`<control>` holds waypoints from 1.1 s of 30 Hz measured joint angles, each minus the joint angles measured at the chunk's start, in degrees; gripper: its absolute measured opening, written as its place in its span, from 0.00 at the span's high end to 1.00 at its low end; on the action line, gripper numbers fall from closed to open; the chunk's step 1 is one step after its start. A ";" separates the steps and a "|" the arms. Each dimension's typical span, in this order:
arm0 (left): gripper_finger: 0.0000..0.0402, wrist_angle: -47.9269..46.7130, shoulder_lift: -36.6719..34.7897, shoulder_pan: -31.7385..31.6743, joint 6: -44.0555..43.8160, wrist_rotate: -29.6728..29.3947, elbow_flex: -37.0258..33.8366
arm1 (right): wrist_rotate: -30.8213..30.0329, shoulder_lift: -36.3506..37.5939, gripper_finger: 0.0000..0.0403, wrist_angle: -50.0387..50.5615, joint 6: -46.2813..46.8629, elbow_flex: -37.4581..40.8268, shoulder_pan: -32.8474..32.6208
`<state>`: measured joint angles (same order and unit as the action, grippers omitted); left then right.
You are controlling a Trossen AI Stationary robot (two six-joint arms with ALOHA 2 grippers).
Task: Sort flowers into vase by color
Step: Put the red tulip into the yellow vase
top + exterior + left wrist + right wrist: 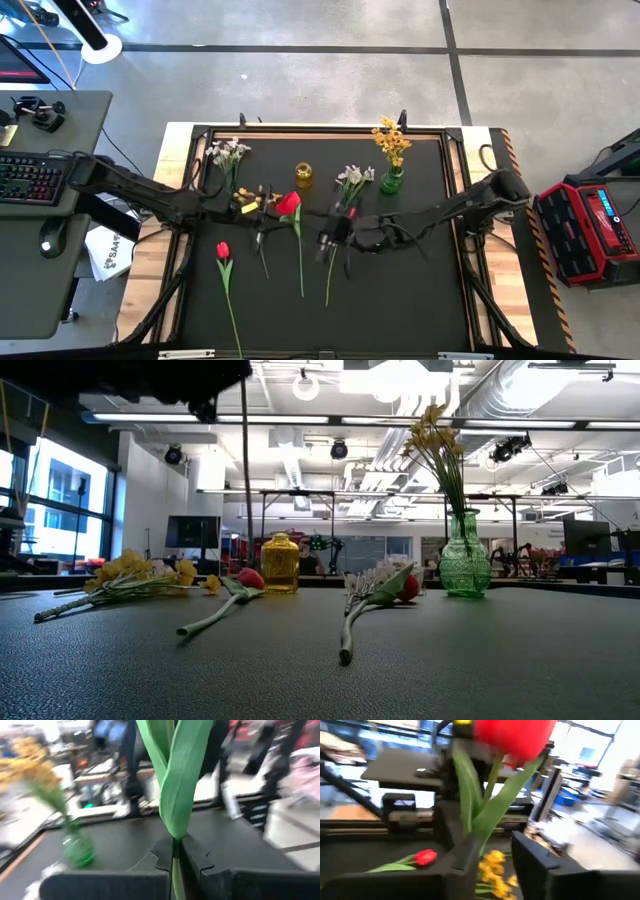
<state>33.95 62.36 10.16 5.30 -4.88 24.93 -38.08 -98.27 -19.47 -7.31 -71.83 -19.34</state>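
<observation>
A red tulip [288, 203] is held up off the black mat between my two grippers, with its head [515, 740] uppermost in the right wrist view. My left gripper [258, 213] is shut on its stem. My right gripper [495, 862] is open, and the tulip's stem and leaves [482, 820] pass between its fingers. A second red tulip [222, 250] lies flat on the mat. One white spray [353, 176] and a yellow spray [130, 573] also lie flat. Yellow blossoms stand in the green vase [392, 182]. The yellow vase [303, 176] is empty. My left gripper pinches the tulip's stem [175, 867] between its two fingers, just below the long leaf [180, 785] that wraps it. The stem crosses the fingers and rises from them, and the tulip is lifted clear of the mat. My right gripper has the stem close beside one finger [465, 857]; I cannot tell whether it touches.
Another white spray [228, 152] lies near the mat's far left corner. A wooden rim [175, 130] frames the mat. A desk with a keyboard [30, 180] stands to the left and a red case [590, 230] to the right. Bare mat shows at the near right [420, 300].
</observation>
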 joint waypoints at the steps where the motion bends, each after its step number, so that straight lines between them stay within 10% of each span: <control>1: 1.00 -1.93 -0.85 -0.38 0.33 -2.02 -0.02 | -1.82 1.28 0.68 2.39 0.60 0.00 -0.77; 9: 1.00 -12.18 -6.22 -10.59 4.43 -11.43 5.09 | -11.39 5.80 0.54 13.62 9.05 -0.02 -7.33; 19: 1.00 -16.47 0.26 -30.08 8.20 5.36 15.15 | -24.22 2.05 0.58 18.38 16.63 -0.02 -13.75; 33: 1.00 -18.44 7.59 -39.58 4.33 16.62 19.80 | -28.15 1.78 0.61 20.46 20.39 -0.02 -17.46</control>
<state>15.51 69.95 -29.42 9.63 11.75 44.73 -66.24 -96.49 0.99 13.08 -71.85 -36.80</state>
